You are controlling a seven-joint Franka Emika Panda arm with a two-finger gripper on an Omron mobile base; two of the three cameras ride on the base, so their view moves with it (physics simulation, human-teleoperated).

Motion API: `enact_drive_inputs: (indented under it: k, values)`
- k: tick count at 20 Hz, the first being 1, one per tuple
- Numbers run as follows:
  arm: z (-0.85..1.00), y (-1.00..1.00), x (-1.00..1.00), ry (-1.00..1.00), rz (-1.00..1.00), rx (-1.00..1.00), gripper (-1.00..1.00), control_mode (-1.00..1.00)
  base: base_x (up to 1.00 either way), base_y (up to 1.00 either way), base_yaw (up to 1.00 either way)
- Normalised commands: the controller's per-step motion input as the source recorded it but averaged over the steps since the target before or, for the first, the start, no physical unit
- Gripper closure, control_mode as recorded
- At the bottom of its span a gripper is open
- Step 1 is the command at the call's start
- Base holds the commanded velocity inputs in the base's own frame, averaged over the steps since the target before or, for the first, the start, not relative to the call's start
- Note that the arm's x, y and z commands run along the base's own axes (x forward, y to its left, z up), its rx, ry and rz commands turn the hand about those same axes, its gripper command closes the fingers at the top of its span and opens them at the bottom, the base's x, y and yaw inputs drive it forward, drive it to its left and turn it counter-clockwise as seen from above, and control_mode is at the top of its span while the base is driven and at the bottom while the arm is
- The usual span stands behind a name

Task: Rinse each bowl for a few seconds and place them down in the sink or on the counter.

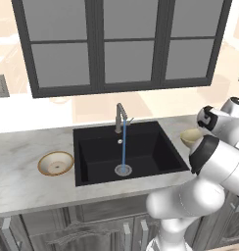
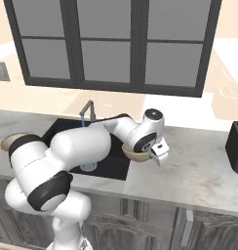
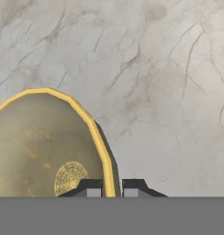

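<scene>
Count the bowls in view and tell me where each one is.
2. The shallow tan-rimmed bowl sits on the counter left of the sink. The olive-yellow bowl is right of the sink, its rim pinched in the gripper.

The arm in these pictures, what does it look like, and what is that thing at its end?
The arm is a chain of rounded glossy white segments with dark bands at the joints. At its end sits a small white block, the gripper, with two short dark fingers tipped in grey. No cables show.

Marbled counter [image 1: 23, 188]: shallow tan-rimmed bowl [image 1: 55, 163] left of sink [image 1: 92, 147].
</scene>
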Motion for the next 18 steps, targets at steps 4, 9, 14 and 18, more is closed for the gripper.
enact_drive_inputs:
  k: [4,9,14,18]
  values:
    - [-0.1,-0.05,-0.04,0.0,0.0,-0.04,1.0,-1.0,0.0,0.0,0.0]
    - [-0.17,-0.06,-0.03,0.0,0.0,-0.01,1.0,-1.0,0.0,0.0,0.0]
    - [-0.17,-0.14,-0.07,0.0,0.0,0.0,1.0,-1.0,0.0,0.0,0.0]
    - [-0.2,-0.12,-0.07,0.0,0.0,0.0,1.0,-1.0,0.0,0.0,0.0]
